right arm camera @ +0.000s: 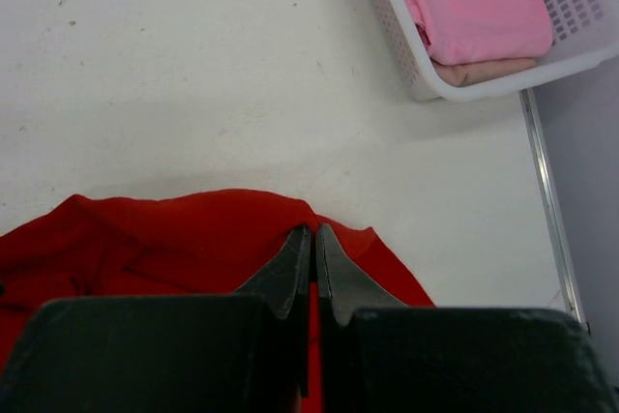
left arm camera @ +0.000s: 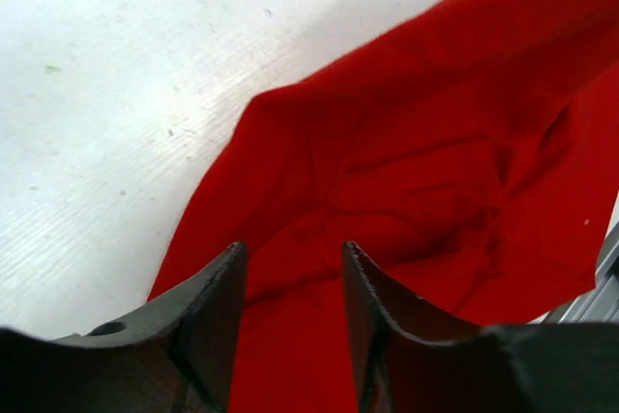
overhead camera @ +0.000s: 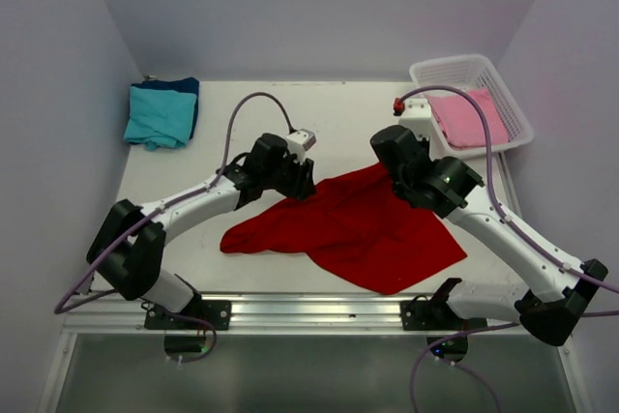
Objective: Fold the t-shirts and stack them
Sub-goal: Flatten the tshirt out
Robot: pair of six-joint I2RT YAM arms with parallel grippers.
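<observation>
We see the red t-shirt [overhead camera: 358, 229] lying crumpled and spread on the white counter [overhead camera: 338, 113], in the near middle between the two arms, with one corner trailing toward the left arm's side and a broad flap reaching toward the near right edge. The right gripper [right arm camera: 311, 231] is at the shirt's far right edge. Its fingers are pressed together, and they pinch a fold of the red cloth that peaks up at the tips. The left gripper [left arm camera: 292, 250] hangs over the shirt's far left part with its fingers spread. In the left wrist view we see red cloth through the gap below them, and nothing is caught between them. At the far right corner of the counter stands a white lattice basket [overhead camera: 426, 73] holding a folded pink t-shirt [overhead camera: 469, 118]. The right wrist view shows a paler folded piece under it, though we cannot tell what that is. At the far left corner, well apart from the red shirt, a folded teal t-shirt [overhead camera: 155, 115] lies on top of a dark blue t-shirt [overhead camera: 191, 92], whose edge shows along the far and right sides.
</observation>
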